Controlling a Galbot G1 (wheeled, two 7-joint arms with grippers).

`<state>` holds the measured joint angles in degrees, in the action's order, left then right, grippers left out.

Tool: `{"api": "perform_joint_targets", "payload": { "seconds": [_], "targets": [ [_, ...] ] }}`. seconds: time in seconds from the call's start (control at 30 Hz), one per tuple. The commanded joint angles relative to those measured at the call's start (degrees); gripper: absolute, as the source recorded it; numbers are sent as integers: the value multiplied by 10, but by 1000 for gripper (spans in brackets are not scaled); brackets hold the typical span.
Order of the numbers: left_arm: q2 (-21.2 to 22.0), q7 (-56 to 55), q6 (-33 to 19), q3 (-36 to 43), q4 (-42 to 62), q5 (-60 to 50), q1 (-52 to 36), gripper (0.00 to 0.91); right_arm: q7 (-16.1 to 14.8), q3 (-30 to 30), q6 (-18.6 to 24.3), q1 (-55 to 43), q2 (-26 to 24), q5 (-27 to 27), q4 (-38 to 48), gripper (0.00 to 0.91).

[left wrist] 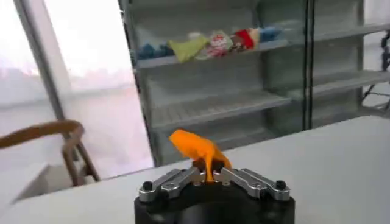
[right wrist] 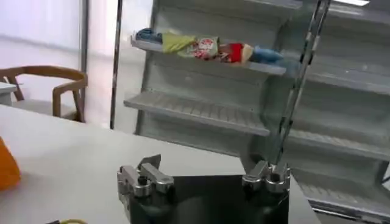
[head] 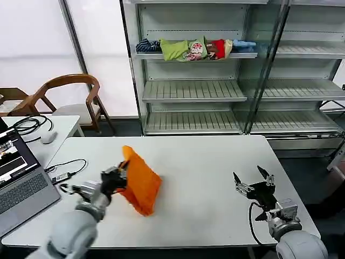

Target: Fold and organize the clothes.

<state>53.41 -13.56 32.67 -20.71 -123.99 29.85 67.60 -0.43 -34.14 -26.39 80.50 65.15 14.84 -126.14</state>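
**Left gripper clamped on orange T-shirt, left half of desk**

Your left gripper (head: 119, 178) is pinched together on an edge of the orange T-shirt (head: 141, 183), with fabric bunched between its fingers (left wrist: 183, 178). The shirt hangs crumpled, its lower end touching the white desk (head: 205, 178). Your right gripper (head: 253, 186) hovers well apart, fingers spread, holding nothing.

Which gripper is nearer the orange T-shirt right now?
Left. The left gripper is shut on the orange T-shirt, holding it bunched above the white table. The right gripper is open, well off to the shirt's right near the table's edge.
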Motion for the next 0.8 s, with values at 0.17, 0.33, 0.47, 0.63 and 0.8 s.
{"api": "perform_joint_targets", "payload": {
  "seconds": [0.17,0.33,0.47,0.63,0.8],
  "targets": [
    [-98,75,5,-175,-43,-50,97,20,0,12,1,-7,3,-2,1,907],
    [-16,55,3,-52,-74,-144,129,20,0,4,2,9,1,-2,-4,907],
    [69,-20,-18,115,-58,-196,113,20,-1,-7,2,32,-4,-4,-13,907],
    [145,-72,-32,201,-22,-187,69,20,0,-23,1,50,-12,-2,-26,907],
    [167,-92,-32,234,-11,-147,37,30,1,-33,0,56,-16,-1,-35,907]
  ]
}}
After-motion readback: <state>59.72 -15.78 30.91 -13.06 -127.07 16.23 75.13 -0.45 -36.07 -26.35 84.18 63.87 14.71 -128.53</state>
